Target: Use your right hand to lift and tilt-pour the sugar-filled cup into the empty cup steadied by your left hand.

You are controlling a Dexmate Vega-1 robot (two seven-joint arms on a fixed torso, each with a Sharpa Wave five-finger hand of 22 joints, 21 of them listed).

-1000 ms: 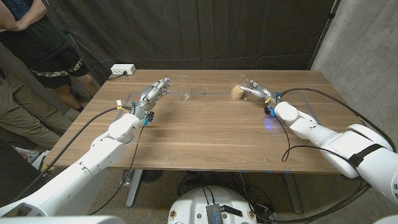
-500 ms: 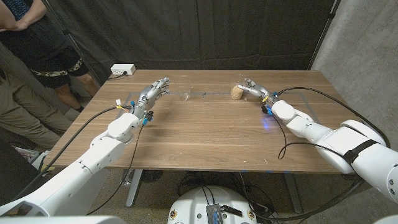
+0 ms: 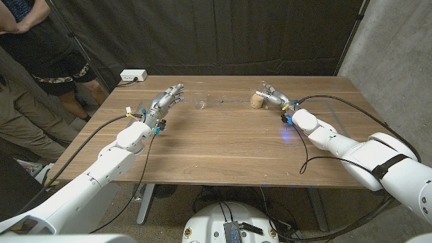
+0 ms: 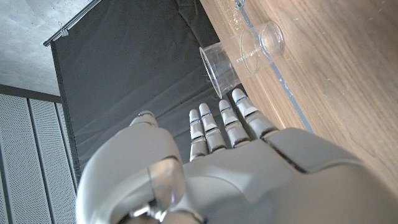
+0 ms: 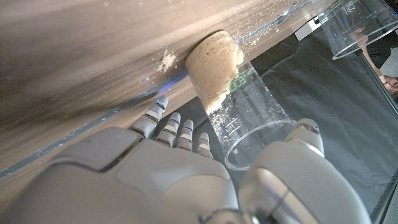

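The sugar-filled cup [image 3: 257,100] is a clear plastic cup with brown sugar, standing at the table's far middle-right. In the right wrist view the sugar cup [image 5: 231,93] sits between the thumb and the fingers of my right hand [image 5: 186,174]; I see no firm contact. My right hand [image 3: 274,96] is just right of the cup. The empty clear cup [image 3: 200,103] stands to its left. My left hand [image 3: 166,101] reaches toward it with fingers straight and apart, a gap away. In the left wrist view the empty cup [image 4: 242,53] stands beyond my left hand [image 4: 236,162].
A few sugar grains [image 5: 166,60] lie on the wood beside the filled cup. A white power box [image 3: 133,75] sits at the far left corner. A person [image 3: 40,47] stands beyond the table's left side. A concrete wall [image 3: 398,47] rises on the right.
My right hand and forearm have shifted a little left, closing in around the sugar cup. The left hand and both cups have stayed put.
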